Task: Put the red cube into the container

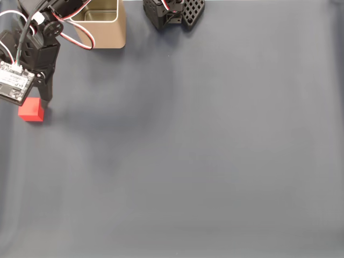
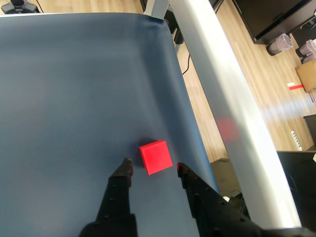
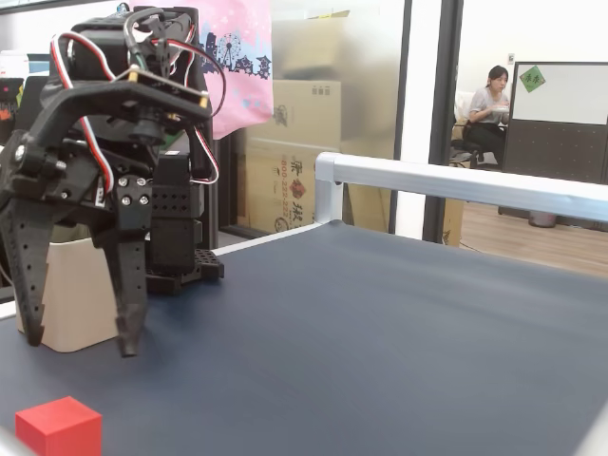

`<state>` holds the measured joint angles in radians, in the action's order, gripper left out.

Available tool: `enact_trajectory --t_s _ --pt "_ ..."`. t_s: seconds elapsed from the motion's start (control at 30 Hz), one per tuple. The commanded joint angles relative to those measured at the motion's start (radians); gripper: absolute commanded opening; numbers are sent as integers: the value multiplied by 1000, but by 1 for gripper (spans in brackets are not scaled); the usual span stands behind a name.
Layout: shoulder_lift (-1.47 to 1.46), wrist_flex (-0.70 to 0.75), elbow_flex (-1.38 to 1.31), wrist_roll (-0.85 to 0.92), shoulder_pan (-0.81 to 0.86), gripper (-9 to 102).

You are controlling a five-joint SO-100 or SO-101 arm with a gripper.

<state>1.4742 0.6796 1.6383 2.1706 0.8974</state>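
Wrist view, L to R: the claw [image 2: 152,169] was spread open w/ nothing in it, left fingertip [image 2: 126,167] low-left of the red cube [image 2: 156,157], right fingertip just to the cube's right, so the cube sat on the counter [image 2: 74,98] just ahead of the gap, slightly twisted vs. the finger line. In a fixed view from above, the cube [image 1: 31,109] lay at far left, the container [image 1: 102,24] well apart toward the top edge. Judgement: approach is short & straight ahead/down, then close.
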Motion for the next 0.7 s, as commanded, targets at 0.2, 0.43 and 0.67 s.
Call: enact_trajectory --t_s 0.2,0.43,0.67 --pt "-54 -41 -78 43 32 34" --pt "-132 -89 -89 107 61 36" --pt "-219 -112 -155 121 71 37"
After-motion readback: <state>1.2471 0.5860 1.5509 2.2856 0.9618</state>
